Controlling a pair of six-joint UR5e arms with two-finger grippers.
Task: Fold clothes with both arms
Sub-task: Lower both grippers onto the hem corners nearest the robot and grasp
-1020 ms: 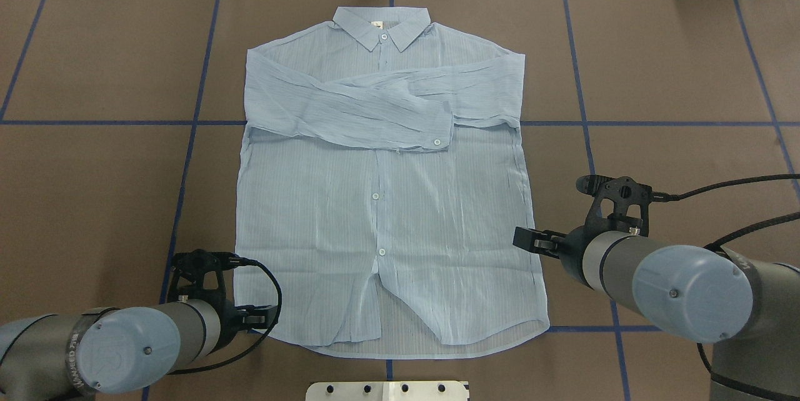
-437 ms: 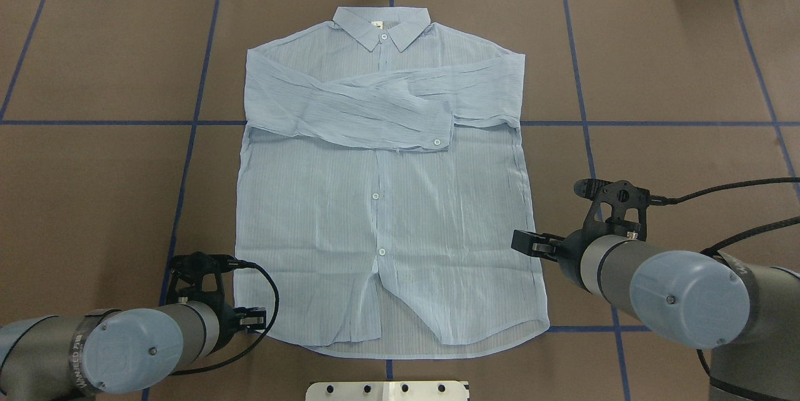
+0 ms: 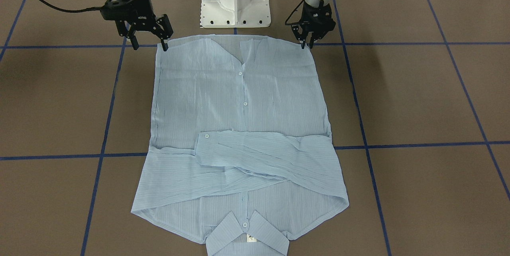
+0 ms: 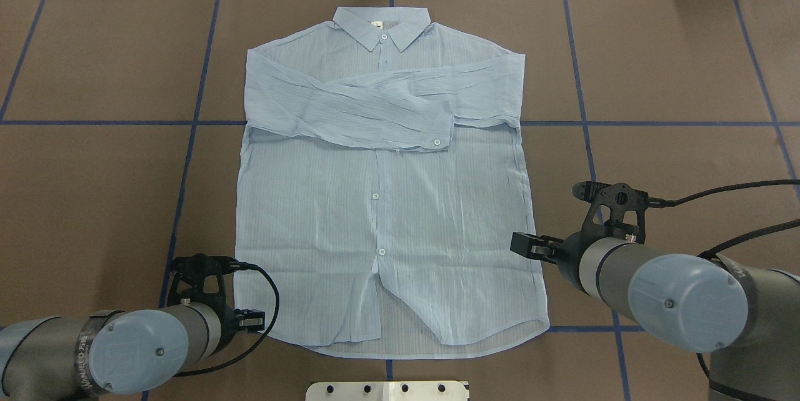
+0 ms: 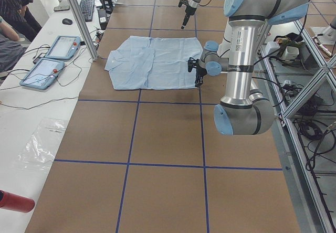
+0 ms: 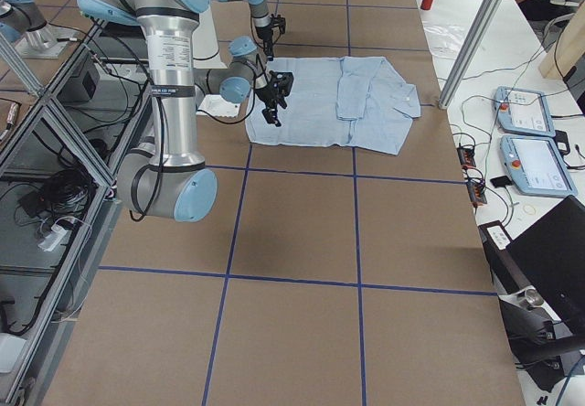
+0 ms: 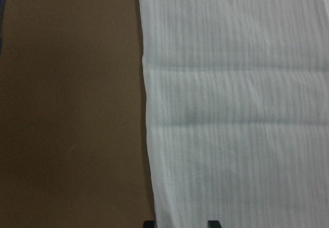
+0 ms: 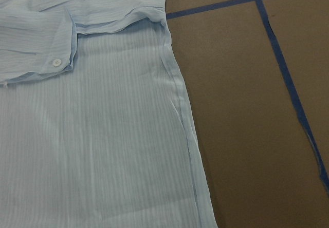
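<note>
Fingers [image 3: 134, 43] of the right gripper [image 3: 150, 45] are spread wide and hold nothing. Those of the left gripper [image 3: 307, 44] are parted too, empty, above the shirt's side edge. The shirt [image 4: 381, 201] lies flat, front up, with its sleeves crossed over the chest and its collar away from the robot. Each gripper hangs by a hem corner on its own side. Around the shirt is the brown table [image 4: 94, 188], taped with blue lines.

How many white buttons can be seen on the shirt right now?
4 on the shirt: collar button, cuff button, upper front button, lower front button. More may be hidden under the crossed sleeves.
</note>
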